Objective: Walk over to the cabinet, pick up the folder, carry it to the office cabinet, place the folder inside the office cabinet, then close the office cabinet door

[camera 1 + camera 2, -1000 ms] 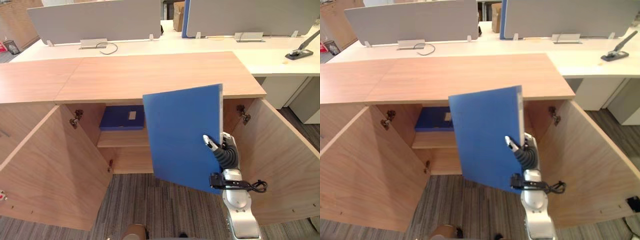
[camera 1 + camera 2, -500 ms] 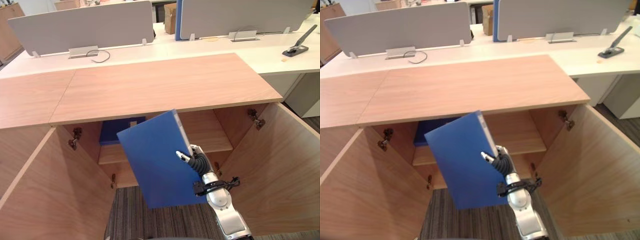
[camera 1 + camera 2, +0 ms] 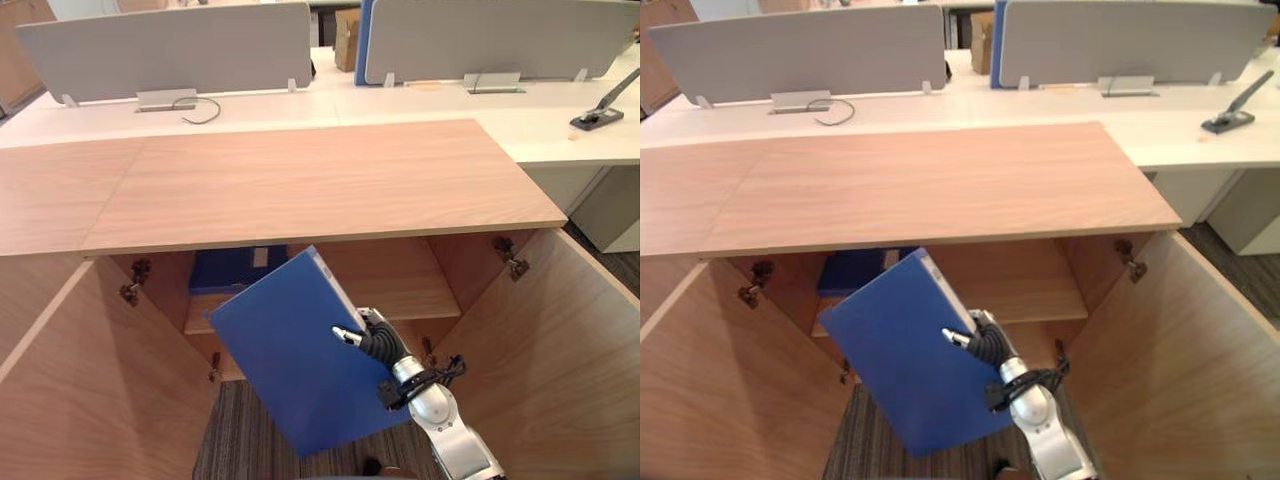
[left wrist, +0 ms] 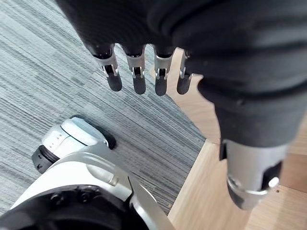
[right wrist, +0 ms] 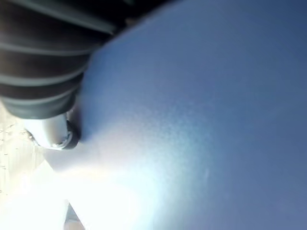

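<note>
While my right hand (image 3: 372, 340) grips plain blue folder (image 3: 285, 355), it tilts below office cabinet (image 3: 320, 180) top, lower than earlier; left hand (image 4: 139, 79) slack.

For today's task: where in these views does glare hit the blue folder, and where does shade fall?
Right wrist view: a white glare patch washes out part of the blue folder held by the right hand. Left eye view: the cabinet top shades its interior, darkening the second folder on the shelf.

Blue folder (image 3: 295, 358), tilted, before open cabinet (image 3: 400, 275)
</note>
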